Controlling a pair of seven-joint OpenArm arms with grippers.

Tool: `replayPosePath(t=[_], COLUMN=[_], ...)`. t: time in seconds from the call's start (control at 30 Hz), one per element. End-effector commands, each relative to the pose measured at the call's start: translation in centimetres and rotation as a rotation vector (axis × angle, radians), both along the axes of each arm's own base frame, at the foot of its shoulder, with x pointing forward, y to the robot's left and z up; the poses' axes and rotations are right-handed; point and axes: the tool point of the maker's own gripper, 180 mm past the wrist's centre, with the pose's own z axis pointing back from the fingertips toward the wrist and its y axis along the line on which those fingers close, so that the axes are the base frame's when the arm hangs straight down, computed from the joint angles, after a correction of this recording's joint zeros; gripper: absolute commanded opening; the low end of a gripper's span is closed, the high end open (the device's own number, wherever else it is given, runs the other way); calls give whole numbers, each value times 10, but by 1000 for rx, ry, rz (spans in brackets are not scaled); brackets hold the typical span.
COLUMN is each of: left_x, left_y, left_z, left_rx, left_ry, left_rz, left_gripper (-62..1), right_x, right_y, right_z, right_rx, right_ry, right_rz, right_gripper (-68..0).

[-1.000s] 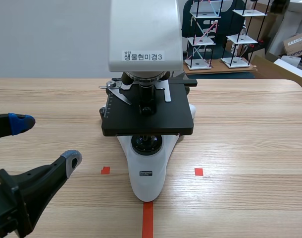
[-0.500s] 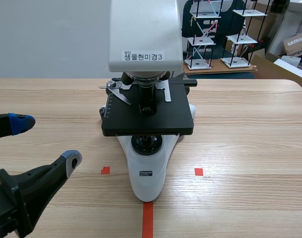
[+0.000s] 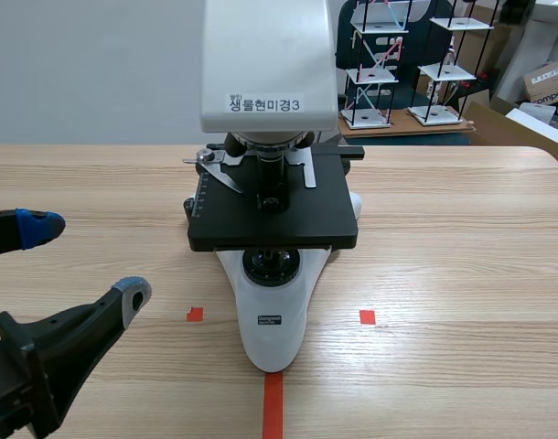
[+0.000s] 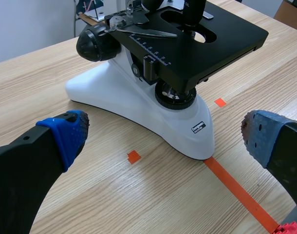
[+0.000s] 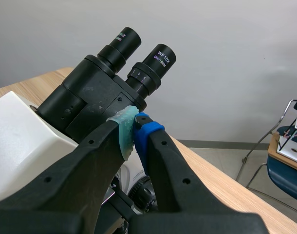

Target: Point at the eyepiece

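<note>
Nothing is being moved. In the scene view the microscope (image 3: pixel 272 229) and the left gripper (image 3: pixel 87 261) are sitting just as they were a second ago. The left gripper is being held wide open, low beside the microscope, with nothing in it. The right gripper (image 5: pixel 135 131) is being held up at the top of the microscope. Its fingers are being pressed shut on nothing, with the tips aimed just below the nearer eyepiece (image 5: pixel 151 68). The eyepiece is sticking up from the microscope's black head (image 5: pixel 85 105). So the pointing is probably being held, and the task is looking nearly done.
</note>
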Motion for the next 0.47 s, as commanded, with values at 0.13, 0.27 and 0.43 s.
replayPosePath(t=[0.13,0.27,0.43], left_x=[1,1,1], left_y=[-2,-2,-2], left_z=[7,7,7], left_rx=[-19,-18,-18], left_ry=[-23,-23,-23], left_rz=[-6,-6,-6], left_gripper=[14,14,14], right_x=[-2,-2,-2], right_y=[-1,-1,0], right_z=[14,14,14], right_rx=[15,15,17], right_ry=[-42,-42,-42], right_rz=[0,0,1], right_gripper=[-673,-673,-673])
